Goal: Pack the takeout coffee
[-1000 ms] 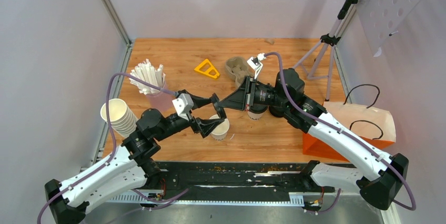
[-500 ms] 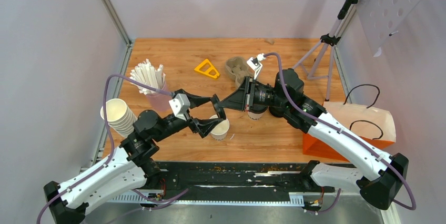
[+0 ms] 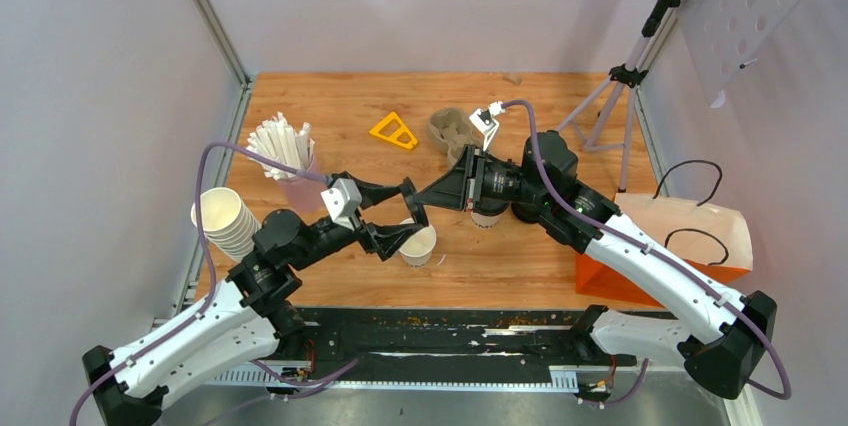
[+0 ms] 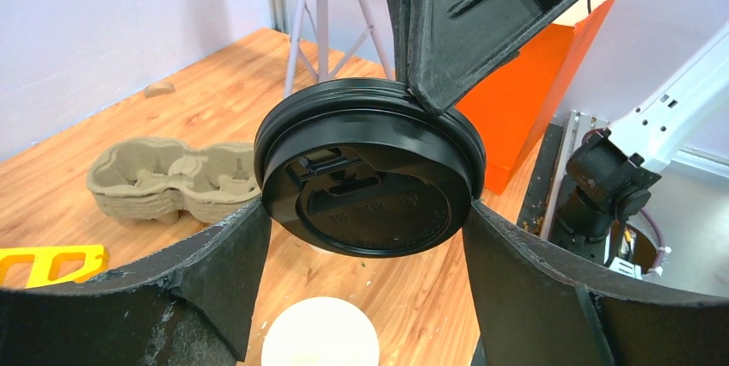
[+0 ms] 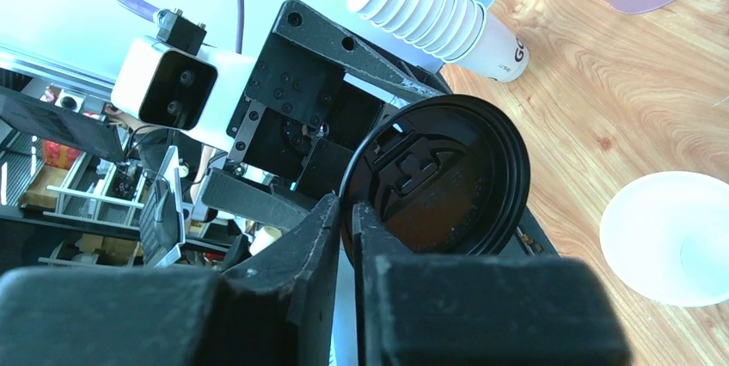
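Set against the picture a second earlier, almost nothing differs: the left arm's elbow has drifted slightly toward the counter's left edge, while both tools stay met above the same spot and the open white cup (image 3: 419,244) has not moved. That cup stands lidless toward the middle of the counter's near edge. The black lid (image 4: 370,181) hangs in the air just above and behind it. The left tool (image 4: 365,220) stands wide, its two fingers pressed against opposite sides of the lid. The right tool (image 5: 348,207) is nearly together, pinched on the lid's rim. From above, the lid is seen edge-on as a dark disc where the tools meet. A second white cup (image 3: 488,216) is mostly covered by the right arm, so whether it is capped cannot be told. The pulp carrier (image 3: 450,128) lies toward the far edge, and the stack of lidless cups (image 3: 225,221) sits at the left edge.
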Robot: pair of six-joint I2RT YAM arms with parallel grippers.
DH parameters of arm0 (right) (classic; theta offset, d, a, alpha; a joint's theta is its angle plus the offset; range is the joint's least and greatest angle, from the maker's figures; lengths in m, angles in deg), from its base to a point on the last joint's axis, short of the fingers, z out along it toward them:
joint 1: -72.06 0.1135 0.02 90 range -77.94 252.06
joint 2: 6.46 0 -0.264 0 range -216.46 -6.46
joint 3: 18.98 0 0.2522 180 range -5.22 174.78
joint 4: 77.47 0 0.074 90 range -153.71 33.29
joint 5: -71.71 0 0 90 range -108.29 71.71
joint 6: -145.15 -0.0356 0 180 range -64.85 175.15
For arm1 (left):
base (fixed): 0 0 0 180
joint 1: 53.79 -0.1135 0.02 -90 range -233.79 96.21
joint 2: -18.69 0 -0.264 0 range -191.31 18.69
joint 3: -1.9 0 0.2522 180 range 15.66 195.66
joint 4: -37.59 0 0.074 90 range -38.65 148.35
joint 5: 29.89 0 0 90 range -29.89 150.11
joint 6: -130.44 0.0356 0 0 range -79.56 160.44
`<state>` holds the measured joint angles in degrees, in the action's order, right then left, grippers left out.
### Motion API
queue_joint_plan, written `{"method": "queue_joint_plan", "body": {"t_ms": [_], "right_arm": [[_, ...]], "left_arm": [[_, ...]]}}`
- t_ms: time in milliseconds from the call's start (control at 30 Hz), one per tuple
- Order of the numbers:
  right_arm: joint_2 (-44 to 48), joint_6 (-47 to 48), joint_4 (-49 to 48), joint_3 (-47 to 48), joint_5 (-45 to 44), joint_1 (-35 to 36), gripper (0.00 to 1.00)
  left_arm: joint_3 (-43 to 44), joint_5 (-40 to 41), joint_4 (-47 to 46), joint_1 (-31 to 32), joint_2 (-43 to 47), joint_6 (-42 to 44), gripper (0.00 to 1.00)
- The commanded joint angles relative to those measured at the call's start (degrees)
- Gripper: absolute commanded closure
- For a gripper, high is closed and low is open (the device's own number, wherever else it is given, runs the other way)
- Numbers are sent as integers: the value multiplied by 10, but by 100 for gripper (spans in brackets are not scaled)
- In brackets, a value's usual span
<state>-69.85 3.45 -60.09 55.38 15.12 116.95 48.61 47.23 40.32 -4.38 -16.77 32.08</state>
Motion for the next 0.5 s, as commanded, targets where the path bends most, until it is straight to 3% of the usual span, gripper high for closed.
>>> {"method": "queue_joint_plan", "body": {"t_ms": [0, 200, 300, 367, 467], "right_arm": [[4, -2, -10, 3, -15, 3, 82], [22, 41, 68, 18, -76, 4, 52], [41, 70, 114, 23, -127, 4, 28], [53, 96, 163, 31, -167, 4, 5], [69, 140, 226, 49, -219, 3, 0]], "left_arm": [[31, 11, 21, -1, 12, 19, 20], [115, 32, 201, -1, -19, 32, 22], [177, 56, 315, -1, -59, 28, 22], [222, 69, 397, -1, -92, 23, 22], [292, 107, 519, -1, -148, 8, 22]]}}
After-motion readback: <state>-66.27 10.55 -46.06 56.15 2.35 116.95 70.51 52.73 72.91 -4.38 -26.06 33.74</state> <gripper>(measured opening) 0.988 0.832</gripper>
